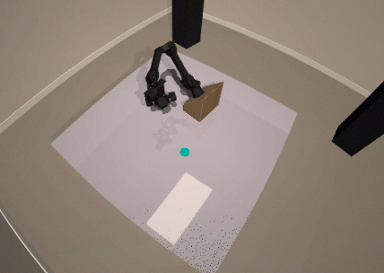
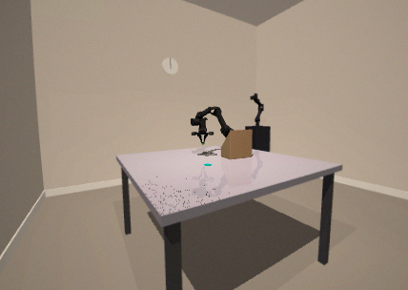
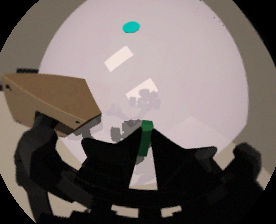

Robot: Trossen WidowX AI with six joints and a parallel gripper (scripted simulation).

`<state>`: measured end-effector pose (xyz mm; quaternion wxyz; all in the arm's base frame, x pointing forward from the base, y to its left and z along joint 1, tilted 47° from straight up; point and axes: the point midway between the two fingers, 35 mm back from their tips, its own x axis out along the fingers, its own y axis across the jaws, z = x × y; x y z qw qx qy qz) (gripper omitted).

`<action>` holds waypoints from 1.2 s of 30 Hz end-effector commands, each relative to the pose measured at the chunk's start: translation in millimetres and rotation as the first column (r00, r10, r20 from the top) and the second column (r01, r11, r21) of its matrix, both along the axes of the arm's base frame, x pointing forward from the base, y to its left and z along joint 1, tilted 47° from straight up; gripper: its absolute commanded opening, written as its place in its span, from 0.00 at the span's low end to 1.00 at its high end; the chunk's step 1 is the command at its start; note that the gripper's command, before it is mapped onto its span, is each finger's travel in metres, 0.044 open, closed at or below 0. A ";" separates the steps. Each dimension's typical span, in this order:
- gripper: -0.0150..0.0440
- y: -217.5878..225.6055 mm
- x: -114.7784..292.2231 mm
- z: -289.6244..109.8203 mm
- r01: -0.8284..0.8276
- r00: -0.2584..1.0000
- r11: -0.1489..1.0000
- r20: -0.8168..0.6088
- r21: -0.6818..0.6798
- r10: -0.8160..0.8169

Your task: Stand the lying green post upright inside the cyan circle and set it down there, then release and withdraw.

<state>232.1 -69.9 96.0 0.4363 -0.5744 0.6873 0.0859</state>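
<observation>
My gripper [image 3: 146,129] [image 1: 161,101] [image 2: 202,140] is shut on the green post [image 3: 146,135], which shows as a short dark-green bar between the fingertips in the wrist view. The gripper holds it a little above the table, at the back left beside the brown box. In the top view the gripper body hides the post. The cyan circle [image 1: 184,152] [image 2: 208,165] [image 3: 130,27] is a small flat disc on the table top, some way in front of the gripper, with nothing on it.
A brown wedge-shaped box [image 1: 204,102] [image 2: 236,144] [image 3: 49,96] stands right next to the arm. A white rectangle [image 1: 179,207] [image 3: 120,58] is marked on the pale table [image 1: 251,132] beyond the circle. Black pillars [image 1: 188,11] [image 1: 361,123] stand off the table.
</observation>
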 end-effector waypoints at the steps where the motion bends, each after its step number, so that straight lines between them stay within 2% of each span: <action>1: 0.29 5.4 -0.1 9.9 -0.004 1.000 1.000 0.010 -0.011 0.004; 36: 0.29 66.5 55.6 -21.9 -0.071 0.996 0.997 -0.045 0.016 0.071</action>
